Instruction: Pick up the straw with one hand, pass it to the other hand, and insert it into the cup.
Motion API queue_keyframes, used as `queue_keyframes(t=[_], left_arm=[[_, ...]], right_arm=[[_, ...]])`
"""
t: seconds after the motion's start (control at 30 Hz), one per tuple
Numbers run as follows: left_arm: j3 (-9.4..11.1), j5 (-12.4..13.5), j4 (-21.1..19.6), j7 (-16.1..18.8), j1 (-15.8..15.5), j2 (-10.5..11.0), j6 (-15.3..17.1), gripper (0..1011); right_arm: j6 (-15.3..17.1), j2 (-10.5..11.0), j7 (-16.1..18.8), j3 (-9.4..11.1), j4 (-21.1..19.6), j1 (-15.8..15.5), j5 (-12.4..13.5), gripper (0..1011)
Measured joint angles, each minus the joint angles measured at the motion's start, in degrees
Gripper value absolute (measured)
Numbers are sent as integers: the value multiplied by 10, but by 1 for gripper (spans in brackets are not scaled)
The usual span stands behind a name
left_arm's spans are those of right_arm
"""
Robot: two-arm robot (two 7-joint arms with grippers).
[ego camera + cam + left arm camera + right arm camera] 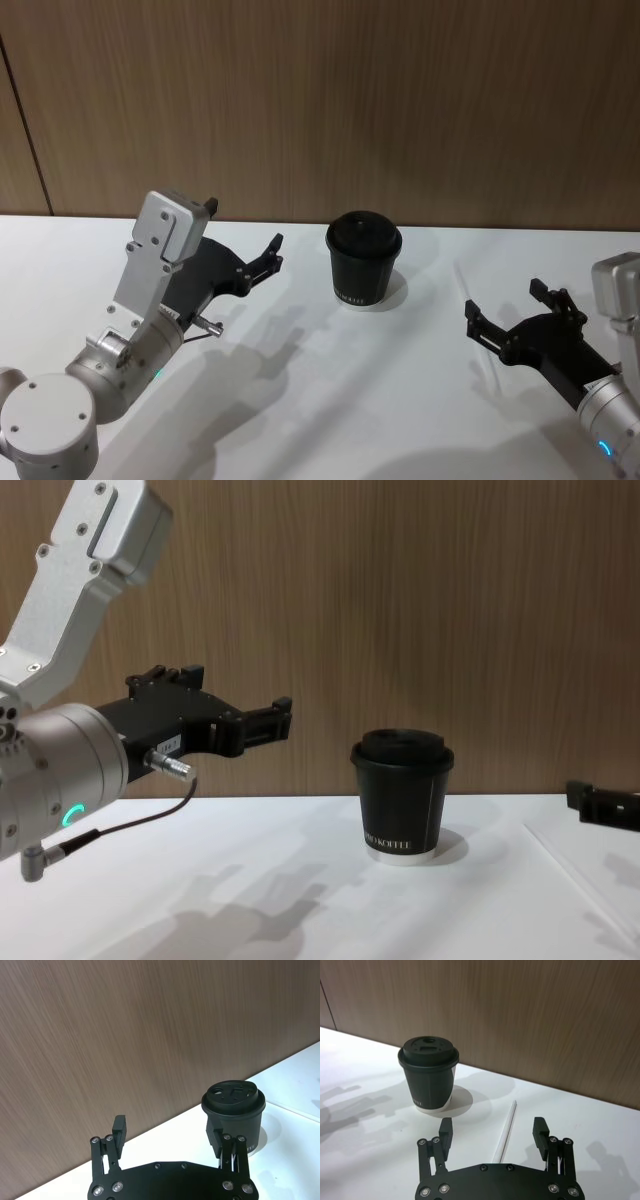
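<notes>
On the right side of the counter [300, 420], the right gripper [492, 1125] is hovering low with its fingers [445, 1130] spread wide, holding nothing. Straight ahead of it and a little below, the straw [506, 1130] is lying flat on the counter. Its line is falling in the gap between the two fingers, slightly nearer one of them. Its long axis is running away from the gripper, roughly along the direction of reach, so the fingers are standing one on either side of it and would be closing across it rather than along it. The near end is passing out of sight behind the gripper's body. How much height is separating the fingertips from the straw I cannot say for sure, though it is looking like a short drop. The far end is pointing toward the wall [520, 1010], and the cup [428, 1077] is standing upright, apart from the straw and to its left. Beyond the cup, at the left, the left gripper [272, 252] is hanging above the counter, its fingers likewise apart and empty. The right arm is by far the nearer, so the pick-up is looking like its job.
</notes>
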Motion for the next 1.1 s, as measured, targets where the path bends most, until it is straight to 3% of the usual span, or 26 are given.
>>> queue_keyframes(t=[0.6,1.1], left_arm=[[0,0,0,0,0,0,0,1003],[0,0,0,0,0,0,0,1003]], right_arm=[[83,-6,4,2,-24,-17,11,1001],[90,-12,15,-8,-4,-8,1,1001]])
